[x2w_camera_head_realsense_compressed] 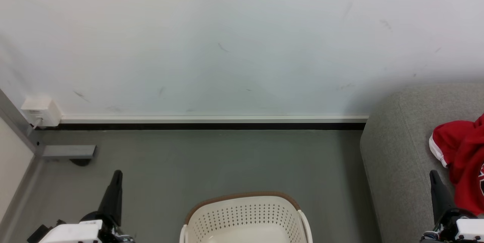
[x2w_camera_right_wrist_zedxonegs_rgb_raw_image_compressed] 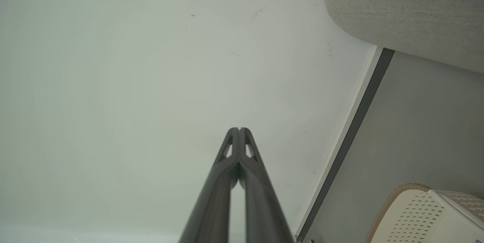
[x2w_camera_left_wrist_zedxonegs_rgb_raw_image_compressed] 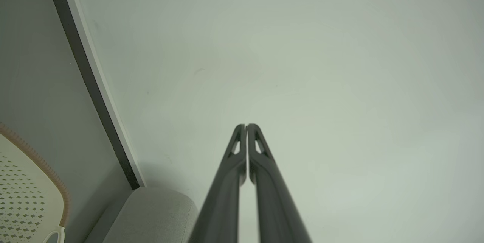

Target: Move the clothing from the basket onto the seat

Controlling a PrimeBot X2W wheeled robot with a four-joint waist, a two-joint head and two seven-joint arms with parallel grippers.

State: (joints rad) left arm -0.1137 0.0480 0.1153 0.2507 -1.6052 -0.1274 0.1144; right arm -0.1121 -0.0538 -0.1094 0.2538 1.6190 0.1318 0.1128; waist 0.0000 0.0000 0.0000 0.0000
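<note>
- Pale wall (x2w_camera_head_realsense_compressed: 227,38), grey floor (x2w_camera_head_realsense_compressed: 227,159); basket (x2w_camera_head_realsense_compressed: 245,212) low centre, its visible part empty;
- clothing (x2w_camera_head_realsense_compressed: 459,152) lies on the seat (x2w_camera_head_realsense_compressed: 397,152), just beside the right pincer (x2w_camera_head_realsense_compressed: 434,176);
- left pincer (x2w_camera_head_realsense_compressed: 118,176) and right pincer both pressed together, holding nothing.

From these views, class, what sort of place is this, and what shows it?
Probably a living room, or a mock-up of one: a grey sofa by a white wall, a laundry basket on the floor, red clothing on the sofa.
</note>
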